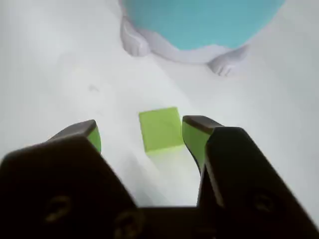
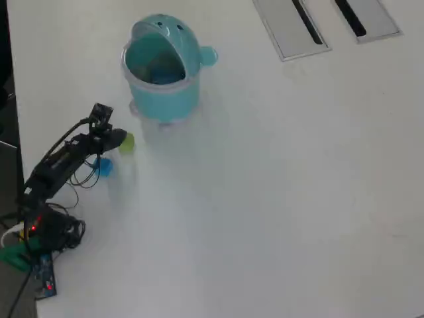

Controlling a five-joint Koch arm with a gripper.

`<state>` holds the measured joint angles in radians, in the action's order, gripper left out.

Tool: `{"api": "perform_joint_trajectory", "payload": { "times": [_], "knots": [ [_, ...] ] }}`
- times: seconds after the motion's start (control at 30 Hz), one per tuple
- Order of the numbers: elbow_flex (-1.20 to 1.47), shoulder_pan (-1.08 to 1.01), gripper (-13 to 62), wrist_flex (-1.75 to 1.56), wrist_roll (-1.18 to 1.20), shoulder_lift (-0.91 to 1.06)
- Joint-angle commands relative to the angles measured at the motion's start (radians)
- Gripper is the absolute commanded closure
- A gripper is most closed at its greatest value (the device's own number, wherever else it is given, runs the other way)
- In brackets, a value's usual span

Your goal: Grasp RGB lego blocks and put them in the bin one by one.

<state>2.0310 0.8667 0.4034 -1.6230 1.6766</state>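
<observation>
**Green block sits beyond the open jaws, off-centre toward one side**

The white desk [image 2: 278, 199] carries everything. The teal bin [image 2: 161, 69] stands near its upper left in the overhead view, hood tipped back and mouth open; something bluish shows inside, but I cannot tell what it is. In the wrist view the bin [image 1: 199, 22] fills the top edge, directly ahead of the arm, with its pale feet on the desk.

The arm [image 2: 63, 165] reaches from the lower left toward the bin. Its pincer [image 1: 142, 133] is spread apart and holds nothing. The yellow-green block [image 1: 160, 129] lies on the desk beyond the fingertips, squarely aligned with the jaws, but close beside the right jaw as the wrist view shows it and well clear of the left one. Closing around it should, I judge, drag it sideways first unless the pincer shifts right.

The overhead view alone shows the blue block [image 2: 103, 167] beside the arm, partly hidden under it; the yellow-green block [image 2: 126, 142] appears there only as a blob at the tip. No red block is visible.
</observation>
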Motion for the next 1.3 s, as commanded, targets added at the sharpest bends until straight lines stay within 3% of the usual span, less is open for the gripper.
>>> {"api": "perform_joint_trajectory", "payload": {
  "times": [0.0, 1.27],
  "knots": [
    [-0.028, -0.014, 20.3, -0.101, -0.005, -0.003],
    [0.035, -0.034, 24.2, -0.330, -0.040, -0.209]
  ]
}}
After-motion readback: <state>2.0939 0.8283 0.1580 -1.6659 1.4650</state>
